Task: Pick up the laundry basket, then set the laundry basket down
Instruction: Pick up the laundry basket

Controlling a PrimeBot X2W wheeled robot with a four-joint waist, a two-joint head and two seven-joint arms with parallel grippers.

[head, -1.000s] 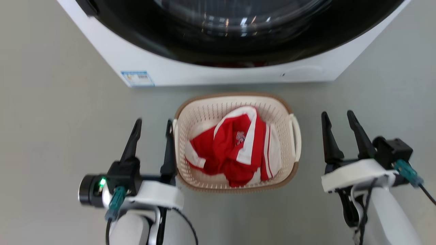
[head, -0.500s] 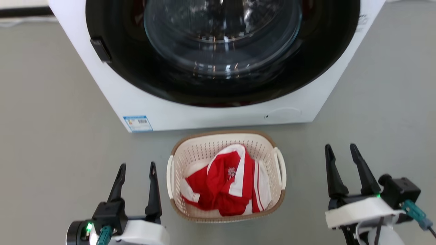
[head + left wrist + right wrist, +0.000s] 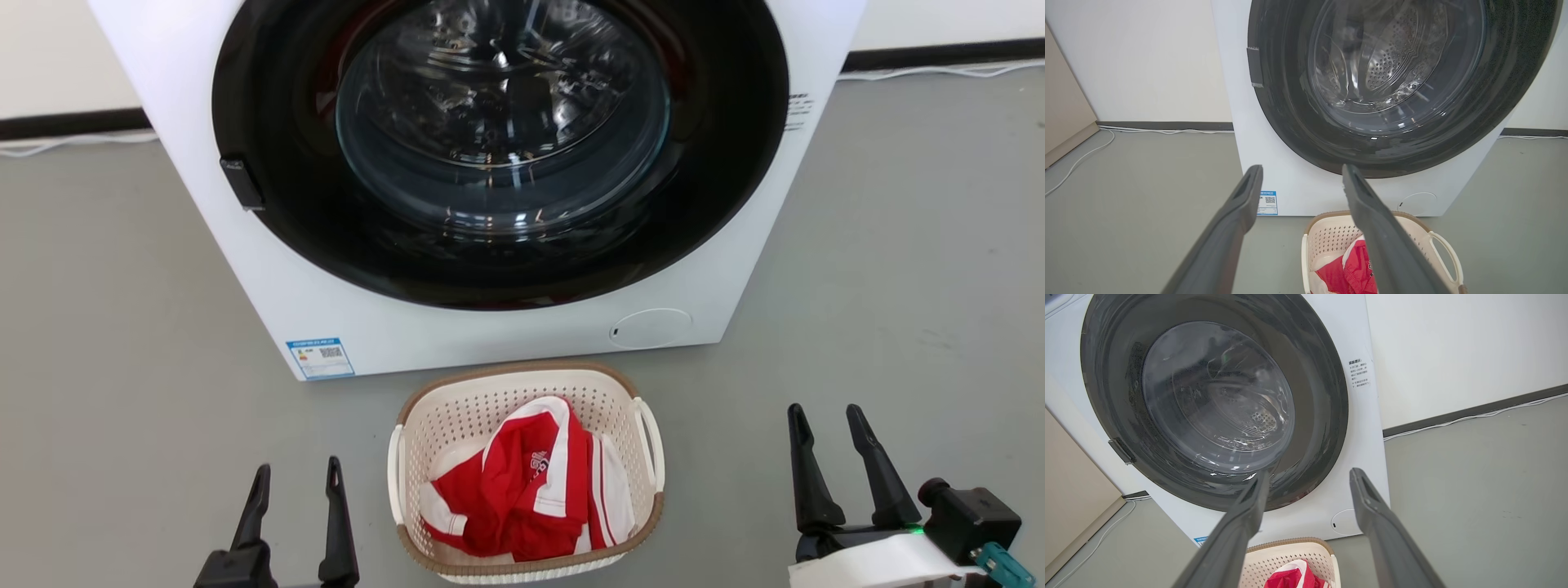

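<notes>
The cream laundry basket (image 3: 457, 416) with a brown rim stands on the grey floor just in front of the washer, holding a red and white garment (image 3: 522, 490). Its white loop handles show on both sides. My left gripper (image 3: 298, 478) is open, to the left of the basket and apart from it. My right gripper (image 3: 824, 418) is open too, well off to the basket's right. The left wrist view has the basket (image 3: 1327, 241) low between and behind the fingers (image 3: 1237, 216). In the right wrist view the basket's rim (image 3: 1286, 544) sits at the bottom edge.
A white front-loading washer (image 3: 343, 327) with a shut dark round glass door (image 3: 502, 122) stands right behind the basket. White cables (image 3: 1147, 131) run along the dark baseboard. A beige cabinet side (image 3: 1061, 106) is at the far left. Grey floor (image 3: 898, 269) spreads on both sides.
The head camera has tilted up and drawn back, so washer and basket sit lower and smaller. Both grippers have come away from the basket's handles, the left one from right beside it.
</notes>
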